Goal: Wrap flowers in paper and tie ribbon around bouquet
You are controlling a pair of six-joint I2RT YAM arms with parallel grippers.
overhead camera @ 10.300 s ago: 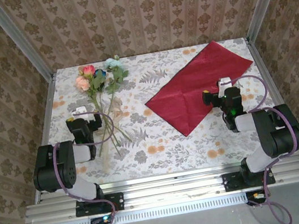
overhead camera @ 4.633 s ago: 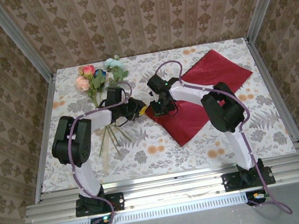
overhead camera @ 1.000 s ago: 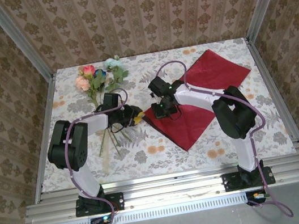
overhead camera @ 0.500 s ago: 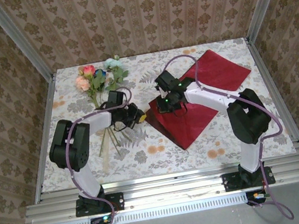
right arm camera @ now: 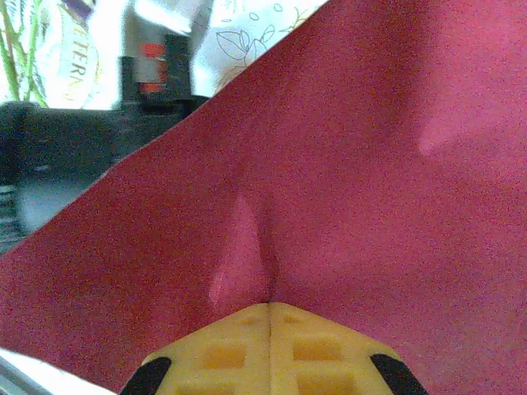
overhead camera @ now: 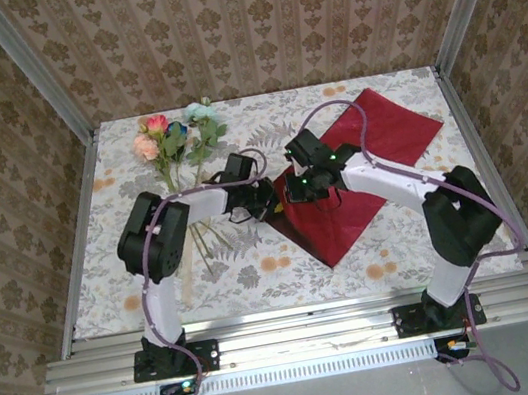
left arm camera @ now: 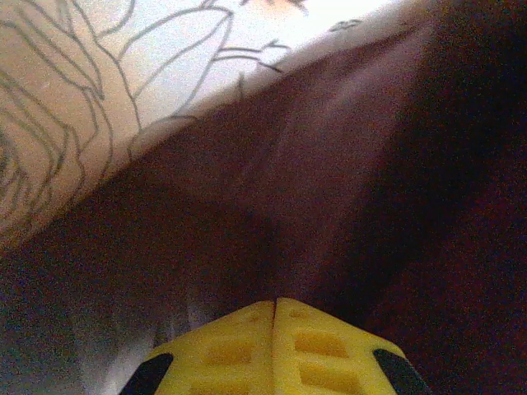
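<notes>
Firstly, found the paper lying on the tablecloth right of centre, its near corner pointing towards the arm bases. Noted the left gripper clamped together on the sheet's left edge, with the dark maroon underside raised before it. Noted the right gripper just beside, likewise pinched tight on a puckered fold of the red face. Saw the sheet extending to the far right. Recorded the flowers at the far left, stems trailing nearward, apart from the paper.

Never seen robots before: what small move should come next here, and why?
Probably drag the large red paper sheet left: the left gripper and right gripper both pinch its left corner, and the pink-and-blue artificial flowers lie left.
</notes>
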